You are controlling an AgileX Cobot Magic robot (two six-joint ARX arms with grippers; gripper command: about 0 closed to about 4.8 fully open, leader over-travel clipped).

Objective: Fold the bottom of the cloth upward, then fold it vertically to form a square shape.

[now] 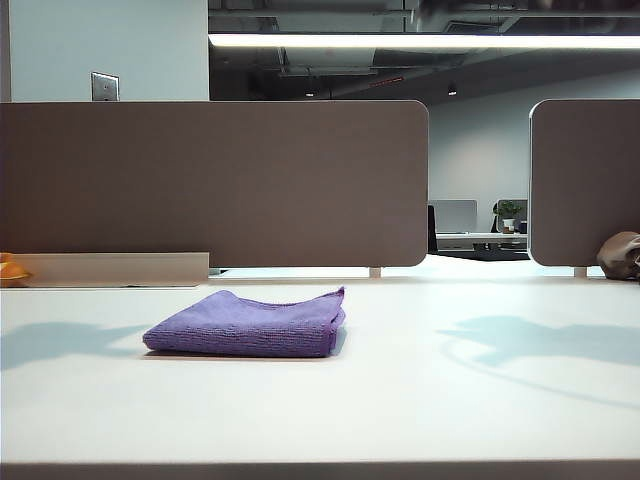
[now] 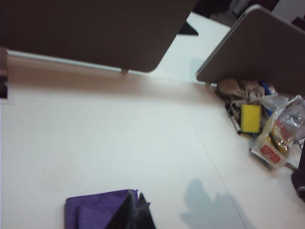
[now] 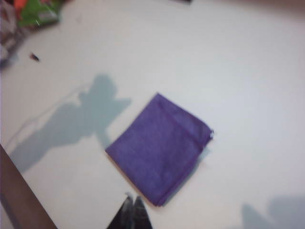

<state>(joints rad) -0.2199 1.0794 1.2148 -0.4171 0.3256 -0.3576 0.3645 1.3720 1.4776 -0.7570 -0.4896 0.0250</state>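
Cloth (image 1: 245, 327) folded | left fingers (image 2: 133, 214), right fingers (image 3: 133, 213) closed (mostly cropped)

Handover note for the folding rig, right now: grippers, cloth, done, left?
Left gripper: shut, empty, above the table by the cloth's edge.
Right gripper: shut, empty, also off the cloth.
Cloth: purple microfibre towel, folded into a roughly square stack, lying left of centre; neither gripper touches it.
Done: both folds appear made.
Left: probably nothing but checking the edges line up.
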